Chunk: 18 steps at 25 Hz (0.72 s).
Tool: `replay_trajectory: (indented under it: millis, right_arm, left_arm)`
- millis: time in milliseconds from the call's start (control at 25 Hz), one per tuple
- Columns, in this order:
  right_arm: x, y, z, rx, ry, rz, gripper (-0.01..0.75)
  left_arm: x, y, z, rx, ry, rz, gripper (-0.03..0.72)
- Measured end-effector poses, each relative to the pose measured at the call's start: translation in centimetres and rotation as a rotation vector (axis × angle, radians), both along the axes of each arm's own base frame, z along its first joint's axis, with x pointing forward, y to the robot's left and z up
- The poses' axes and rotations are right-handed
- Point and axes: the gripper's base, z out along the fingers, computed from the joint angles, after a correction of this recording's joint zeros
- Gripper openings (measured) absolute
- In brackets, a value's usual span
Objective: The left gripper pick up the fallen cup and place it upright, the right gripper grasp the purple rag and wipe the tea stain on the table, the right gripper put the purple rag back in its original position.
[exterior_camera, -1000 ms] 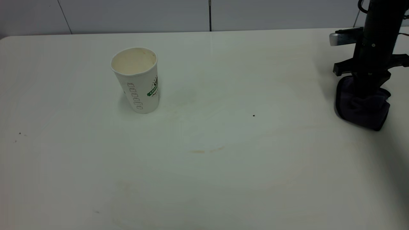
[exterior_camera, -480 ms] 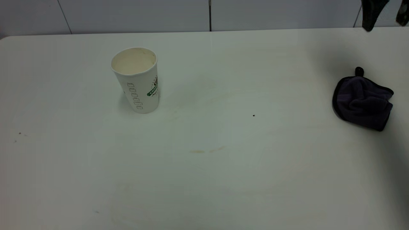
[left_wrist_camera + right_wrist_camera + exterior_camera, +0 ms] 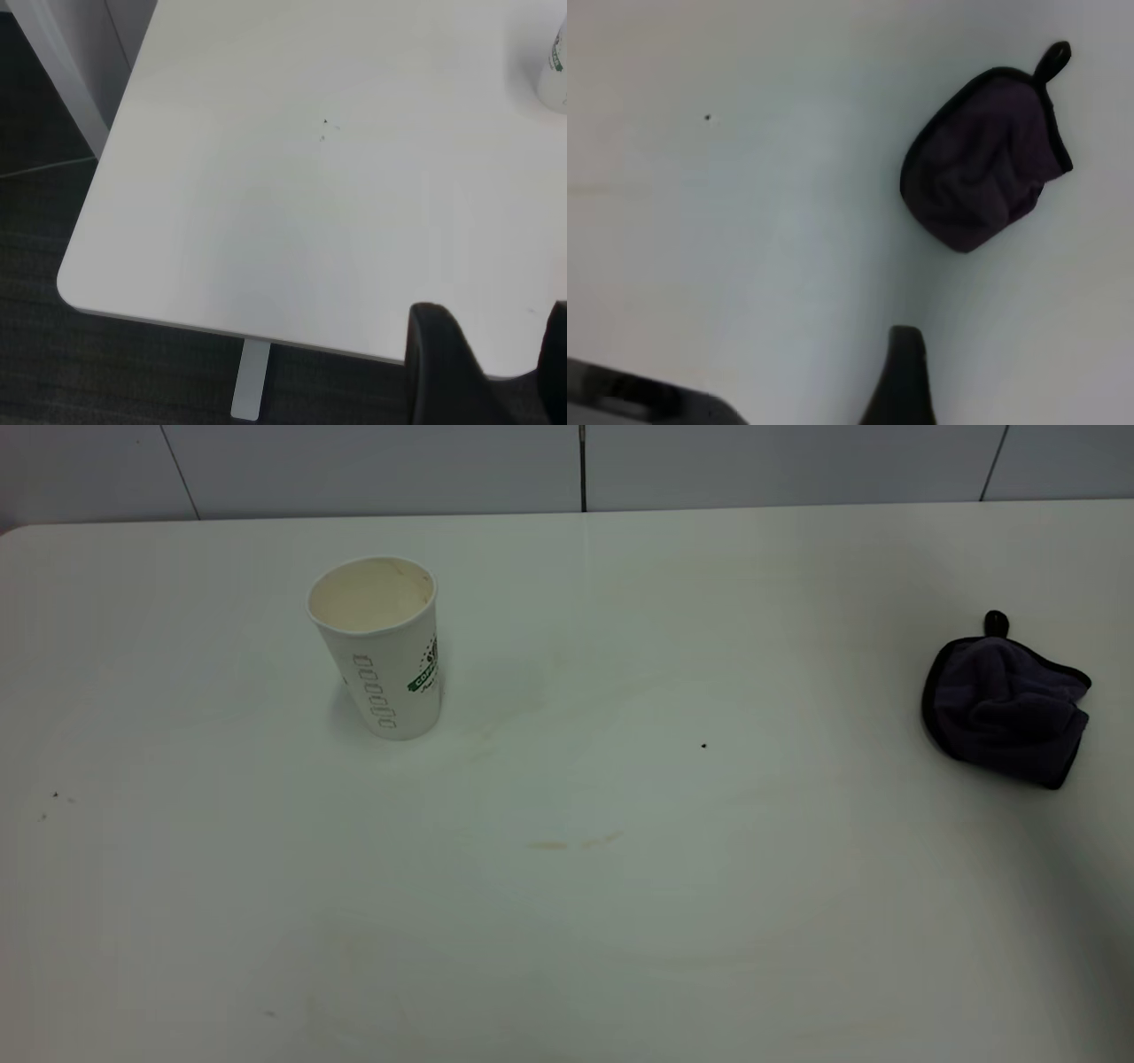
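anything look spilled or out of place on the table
Mostly tidy. The cup stands upright and the purple rag lies crumpled near the table's right edge. What stands out is a small amber streak of the tea stain left in the middle, with fainter brown smears beside the cup.

A plain lab or office room is showing here. A bare white table (image 3: 620, 921) is standing against pale wall panels (image 3: 372, 465), over dark carpet (image 3: 53, 354).
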Motion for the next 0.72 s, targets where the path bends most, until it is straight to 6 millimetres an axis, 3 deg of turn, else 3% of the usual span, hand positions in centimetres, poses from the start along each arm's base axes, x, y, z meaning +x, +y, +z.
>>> replay_trajectory:
  millis: [120, 280, 520, 720]
  right_arm:
    - [-4.9, -0.2, 1.6, 0.019, -0.012, -0.009, 0.725]
    - [-10.9, -1.1, 1.4, 0.033, 0.007, -0.046, 0.722]
    - [-19.2, -2.2, -1.4, 0.054, 0.045, -0.118, 0.714]
    - [-24.4, -3.0, -4.1, 0.074, -0.016, -0.134, 0.706]
  left_arm:
    - [0.0, 0.0, 0.0, 0.0, 0.0, 0.0, 0.313]
    - [0.0, 0.0, 0.0, 0.0, 0.0, 0.0, 0.313]
    - [0.0, 0.0, 0.0, 0.0, 0.0, 0.0, 0.313]
    - [0.0, 0.0, 0.0, 0.0, 0.0, 0.0, 0.313]
